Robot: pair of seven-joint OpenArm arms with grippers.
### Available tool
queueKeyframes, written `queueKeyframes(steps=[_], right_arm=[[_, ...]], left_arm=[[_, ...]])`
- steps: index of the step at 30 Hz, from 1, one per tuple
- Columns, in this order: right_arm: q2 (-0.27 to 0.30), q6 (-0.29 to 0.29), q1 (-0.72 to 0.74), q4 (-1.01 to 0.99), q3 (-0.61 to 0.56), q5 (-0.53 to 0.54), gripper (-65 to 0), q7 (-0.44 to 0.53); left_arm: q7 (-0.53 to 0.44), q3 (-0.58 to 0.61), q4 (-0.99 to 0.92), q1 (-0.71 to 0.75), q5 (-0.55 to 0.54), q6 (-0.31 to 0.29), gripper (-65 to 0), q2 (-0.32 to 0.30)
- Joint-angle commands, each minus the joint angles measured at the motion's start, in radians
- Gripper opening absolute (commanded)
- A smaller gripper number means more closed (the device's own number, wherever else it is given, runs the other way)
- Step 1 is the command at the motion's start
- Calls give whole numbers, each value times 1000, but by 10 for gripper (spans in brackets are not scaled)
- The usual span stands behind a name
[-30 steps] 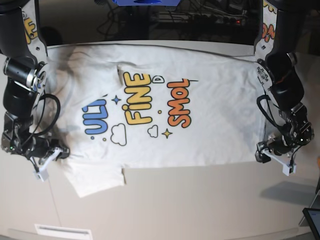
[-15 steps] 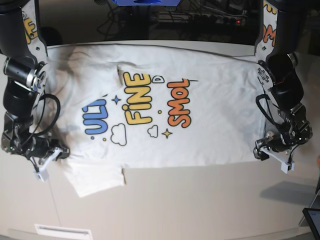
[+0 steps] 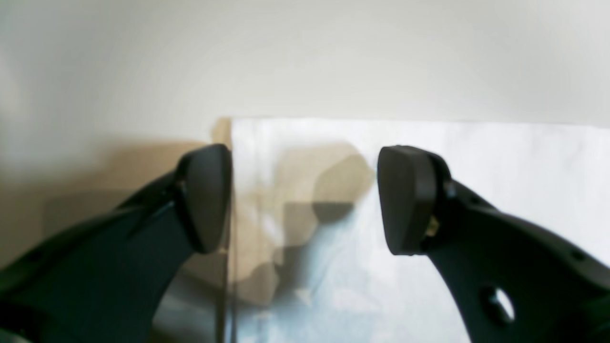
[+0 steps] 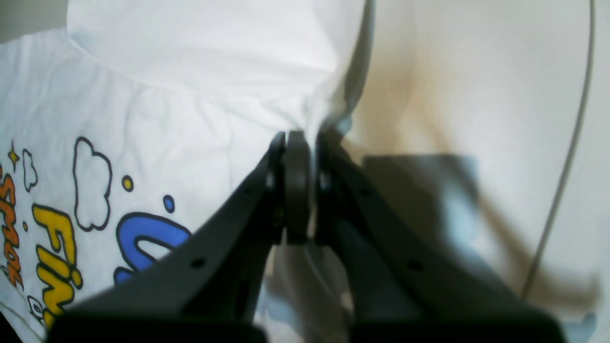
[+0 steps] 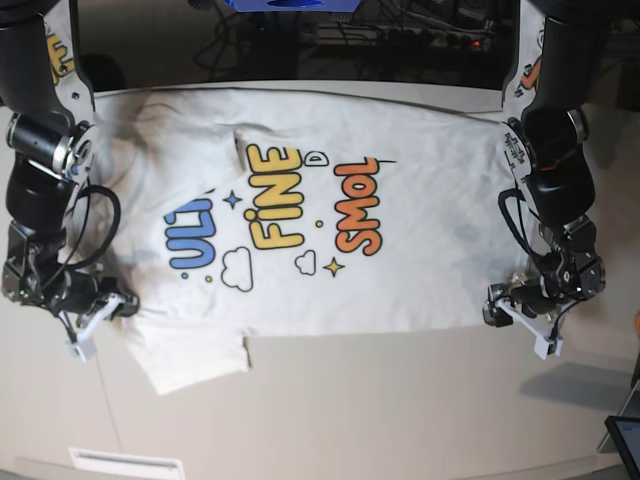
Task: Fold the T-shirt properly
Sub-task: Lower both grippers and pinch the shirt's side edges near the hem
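The white T-shirt (image 5: 300, 200) lies on the table, print side up, with its far side folded over part of the print and one sleeve (image 5: 190, 360) sticking out toward the front left. My right gripper (image 5: 105, 315) is at the shirt's left edge by that sleeve. In the right wrist view this gripper (image 4: 296, 143) is shut on a pinch of the shirt (image 4: 190, 95), and wrinkles run into its tips. My left gripper (image 5: 503, 313) sits low at the shirt's front right corner. In the left wrist view it (image 3: 305, 200) is open, with the corner edge of the shirt (image 3: 476, 166) lying between its fingers.
Cables and equipment (image 5: 400, 40) fill the dark space behind the table's far edge. A dark screen corner (image 5: 625, 440) shows at the front right. A white strip (image 5: 125, 463) lies on the table's front left. A thin cable (image 4: 572, 143) runs beside my right gripper.
My left gripper has slid leftward to the shirt's front right corner, still open. The right gripper and the shirt have stayed put.
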Motion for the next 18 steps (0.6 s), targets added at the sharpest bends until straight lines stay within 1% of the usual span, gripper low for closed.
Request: queueKeyframes(steps=[1, 4, 7, 10, 12, 16, 17, 18], right_arm=[[13, 3, 26, 14, -1, -3, -633, -2], [13, 3, 25, 14, -1, -3, -633, -2], [13, 3, 25, 14, -1, -3, -633, -2], [13, 3, 25, 14, -1, -3, -633, -2], [13, 3, 25, 14, -1, -3, -633, -2], [13, 3, 25, 14, -3, -3, -633, -2], [13, 3, 25, 14, -3, -3, -633, -2], [13, 3, 25, 14, -3, -3, -633, -2]], left_arm=[[7, 5, 12, -26, 0, 3, -185, -7], [-5, 5, 11, -24, 2, 0, -197, -5], [-12, 7, 11, -23, 0, -2, -280, -5], [-12, 7, 11, -23, 0, -3, -396, -4], [-12, 7, 9, -23, 0, -3, -432, -4], [-12, 7, 9, -23, 0, -3, -469, -4], [-12, 7, 9, -23, 0, -3, -494, -4], [-12, 7, 9, -21, 3, -2, -539, -4]])
